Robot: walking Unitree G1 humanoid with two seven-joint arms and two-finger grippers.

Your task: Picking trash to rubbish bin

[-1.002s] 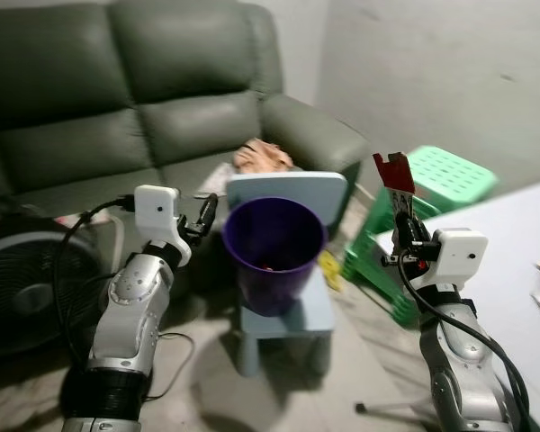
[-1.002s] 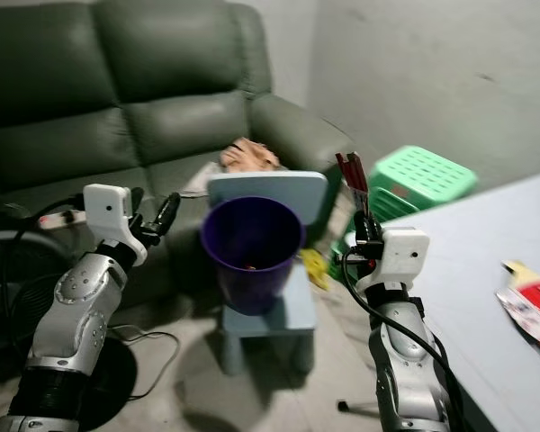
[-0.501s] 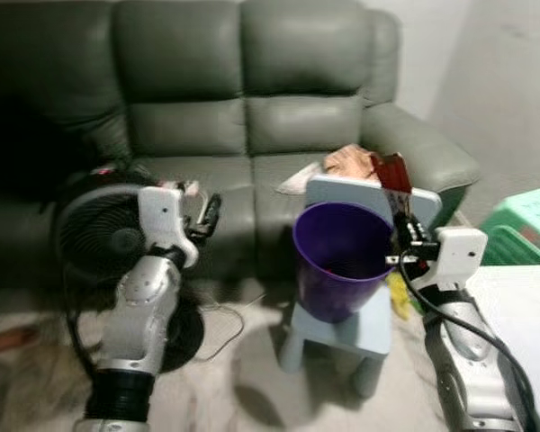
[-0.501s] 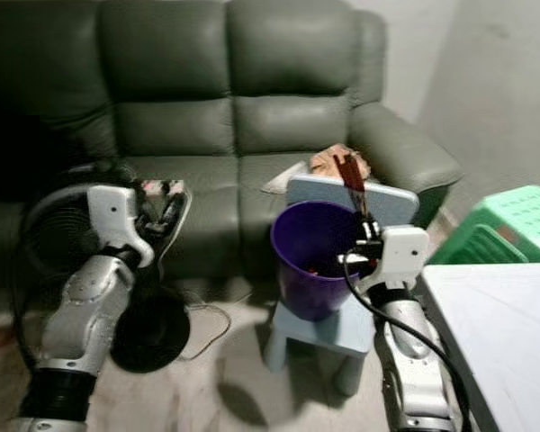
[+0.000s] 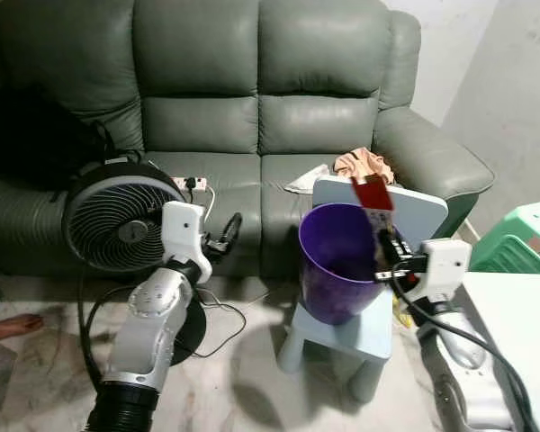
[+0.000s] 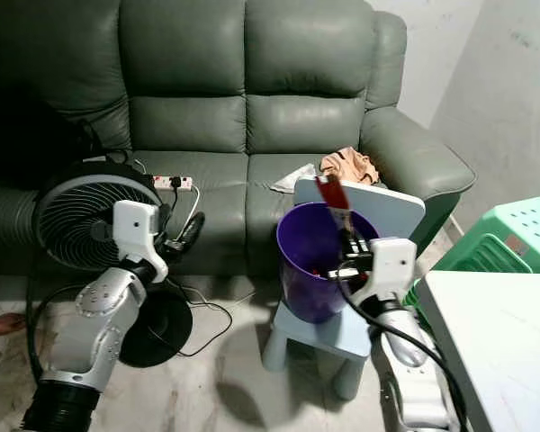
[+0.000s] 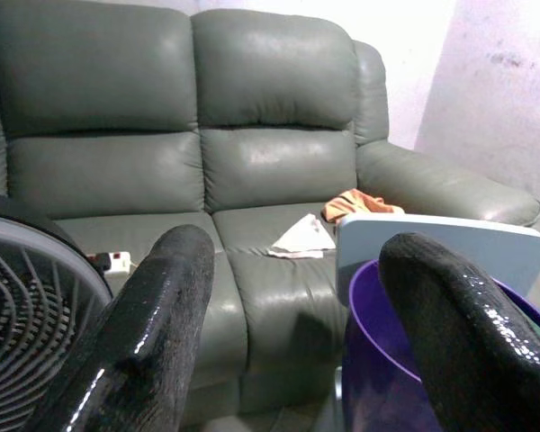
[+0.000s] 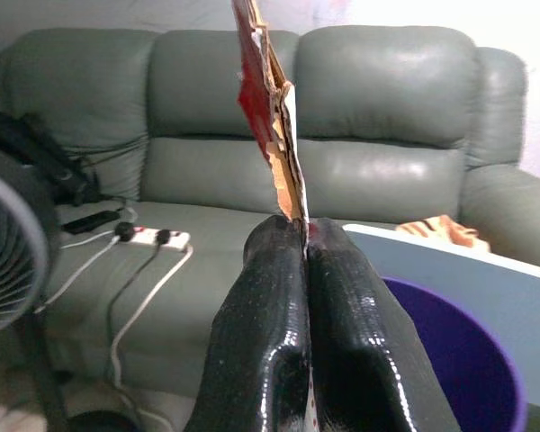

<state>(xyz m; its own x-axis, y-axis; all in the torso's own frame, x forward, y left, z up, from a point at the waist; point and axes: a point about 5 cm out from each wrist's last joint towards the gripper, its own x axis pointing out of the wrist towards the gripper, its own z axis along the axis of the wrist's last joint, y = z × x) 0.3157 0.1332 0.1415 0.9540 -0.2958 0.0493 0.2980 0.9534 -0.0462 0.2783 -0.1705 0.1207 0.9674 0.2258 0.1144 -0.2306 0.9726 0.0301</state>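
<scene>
A purple rubbish bin [image 5: 337, 263] stands on a small pale-blue chair [image 5: 360, 326] in front of the green sofa. My right gripper [image 5: 386, 241] is at the bin's right rim, shut on a flat red-and-white wrapper [image 5: 372, 193] that sticks up above the bin's mouth; the same wrapper [image 8: 268, 108] rises from the closed fingers [image 8: 342, 297] in the right wrist view. My left gripper [image 5: 231, 229] is open and empty, held up left of the bin, near the sofa front. Something small and red lies inside the bin [image 6: 317, 270].
A black floor fan [image 5: 121, 218] stands at the left with cables and a power strip [image 5: 191, 184] on the sofa seat. An orange cloth [image 5: 363, 165] and white paper [image 5: 308, 183] lie on the sofa [image 5: 252, 108]. A green stool [image 6: 513, 236] and a pale table corner [image 6: 504, 342] are at the right.
The camera has swung and steadied, so the sofa and fan now sit more centred. My right gripper with the wrapper has come to the bin's right rim, over its mouth.
</scene>
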